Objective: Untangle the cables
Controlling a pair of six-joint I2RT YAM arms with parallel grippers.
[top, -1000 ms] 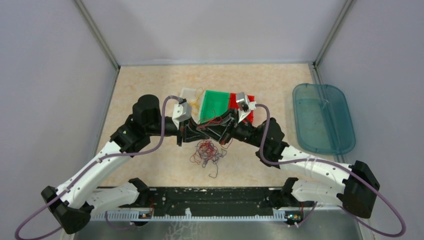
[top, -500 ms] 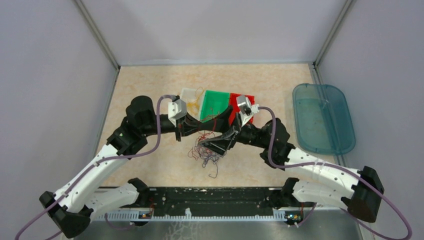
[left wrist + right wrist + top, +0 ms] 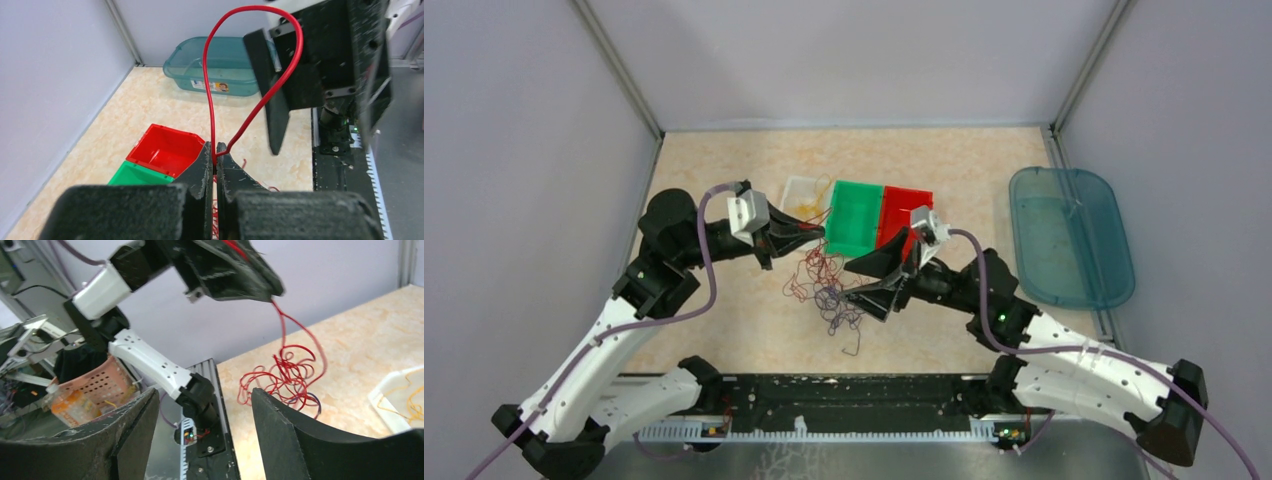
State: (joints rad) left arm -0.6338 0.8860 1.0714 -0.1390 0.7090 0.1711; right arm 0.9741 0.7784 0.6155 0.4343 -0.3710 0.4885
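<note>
The cables [image 3: 829, 295] lie as a red and dark purple tangle on the table between the two arms. My left gripper [image 3: 814, 233] is shut on a red cable [image 3: 211, 115] that loops up from its fingertips [image 3: 215, 151]. In the right wrist view that strand hangs from the left gripper [image 3: 235, 270] down into the red tangle [image 3: 285, 372]. My right gripper [image 3: 864, 280] stands open just right of the tangle, with nothing between its fingers [image 3: 205, 392].
A white bin [image 3: 804, 197] holding a yellow cable, a green bin [image 3: 856, 217] and a red bin [image 3: 904, 208] sit side by side behind the tangle. A teal tub [image 3: 1069, 235] lies at the far right. The arms' black base rail runs along the near edge.
The right gripper has opened, let go of the tangle and drawn back to the right. The left gripper has pulled left and up, still gripping the red cable, stretching the tangle.
</note>
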